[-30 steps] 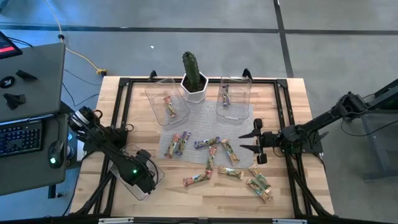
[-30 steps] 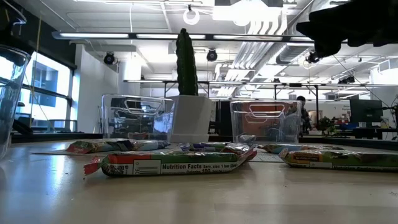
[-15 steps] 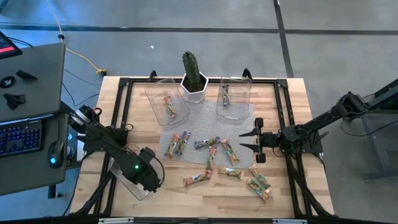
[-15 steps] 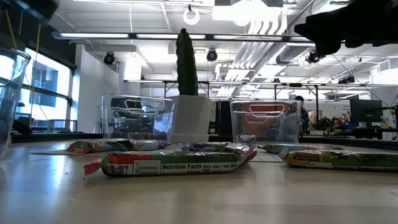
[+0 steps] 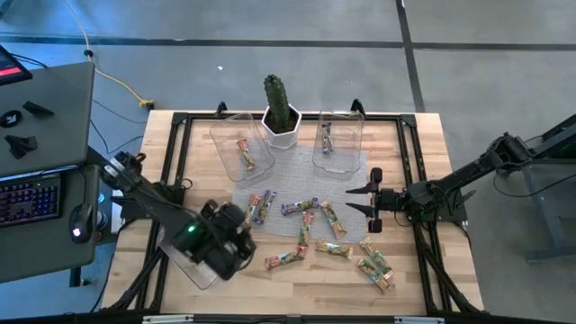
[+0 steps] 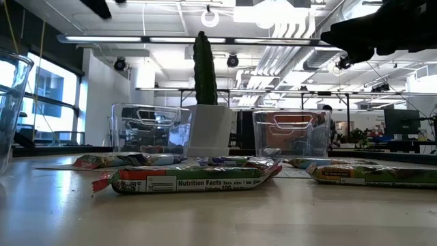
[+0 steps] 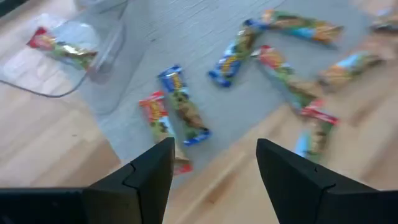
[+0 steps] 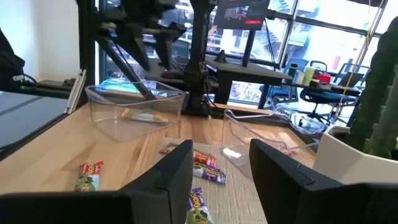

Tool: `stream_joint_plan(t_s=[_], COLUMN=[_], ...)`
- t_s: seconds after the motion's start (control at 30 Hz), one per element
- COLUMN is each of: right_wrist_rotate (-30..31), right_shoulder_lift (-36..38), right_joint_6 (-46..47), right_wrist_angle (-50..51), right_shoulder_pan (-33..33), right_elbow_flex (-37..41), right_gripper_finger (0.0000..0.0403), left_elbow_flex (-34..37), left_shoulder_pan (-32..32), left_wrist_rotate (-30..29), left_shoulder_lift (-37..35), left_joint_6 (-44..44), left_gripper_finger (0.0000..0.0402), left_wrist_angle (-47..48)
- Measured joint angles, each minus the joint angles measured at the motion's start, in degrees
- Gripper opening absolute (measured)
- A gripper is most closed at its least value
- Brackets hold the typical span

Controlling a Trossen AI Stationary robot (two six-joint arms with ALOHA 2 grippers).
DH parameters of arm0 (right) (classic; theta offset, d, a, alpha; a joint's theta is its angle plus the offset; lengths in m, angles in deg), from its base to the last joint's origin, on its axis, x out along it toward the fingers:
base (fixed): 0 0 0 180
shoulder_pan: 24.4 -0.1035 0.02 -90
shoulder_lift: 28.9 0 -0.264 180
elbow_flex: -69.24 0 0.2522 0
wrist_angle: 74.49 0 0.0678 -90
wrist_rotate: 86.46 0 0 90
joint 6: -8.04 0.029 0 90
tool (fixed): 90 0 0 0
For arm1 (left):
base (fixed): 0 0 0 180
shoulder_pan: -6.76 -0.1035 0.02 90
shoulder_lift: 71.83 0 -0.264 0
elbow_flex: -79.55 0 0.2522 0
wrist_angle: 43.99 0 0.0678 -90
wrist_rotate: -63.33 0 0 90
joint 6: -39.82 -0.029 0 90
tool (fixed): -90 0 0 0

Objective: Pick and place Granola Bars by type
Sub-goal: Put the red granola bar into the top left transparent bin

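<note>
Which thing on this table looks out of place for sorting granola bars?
The cactus in a white pot stands between the two far clear tubs; it is no part of the sorting. Otherwise the granola bars simply lie scattered at mixed angles on the grey mat, on the bare wood and in the two far tubs, none visibly torn.

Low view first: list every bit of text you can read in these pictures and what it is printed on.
"Nutrition Facts" on the white panel of the nearest granola bar, lying on the table in the low view.
The smaller lines on that panel: too small to read.
Wrapper print on the other granola bars, all views: blurred, not readable.
Red sign on a screen, right wrist view: unreadable.
</note>
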Motion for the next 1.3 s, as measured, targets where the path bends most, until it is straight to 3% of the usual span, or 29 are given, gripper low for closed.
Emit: stream_joint_plan(t_s=[0.2, 0.5, 0.73, 1.1, 1.3], right_wrist_rotate=[0.0, 0.0, 0.0, 0.0, 0.0], right_shoulder_lift=[0.0, 0.0, 0.0, 0.0, 0.0], right_joint_6=[-0.3, 0.0, 1.7, 3.2, 4.1], right_wrist_angle=[0.0, 1.1, 2.5, 3.0, 3.1], right_shoulder_pan=[0.0, 0.0, 0.0, 0.0, 0.0], right_elbow_flex=[0.0, 0.0, 0.0, 0.0, 0.0], right_gripper_finger=[0.0142, 0.0142, 0.0142, 0.0142, 0.0142], left_elbow_flex=[5.6, 18.7, 27.2, 33.8, 34.0], left_shoulder_pan=[-9.6, -19.0, -20.5, -20.3, -20.3], left_wrist_rotate=[7.4, 18.0, 19.2, 20.4, 20.4], left_shoulder_lift=[2.4, 3.7, 3.7, 3.6, 3.6], left_joint_6=[-5.0, -10.3, -10.1, -6.8, -7.3], left_gripper_finger=[0.0221, 0.0221, 0.0221, 0.022, 0.018], left_wrist_angle=[-2.0, -17.6, -29.6, -34.9, -35.9])
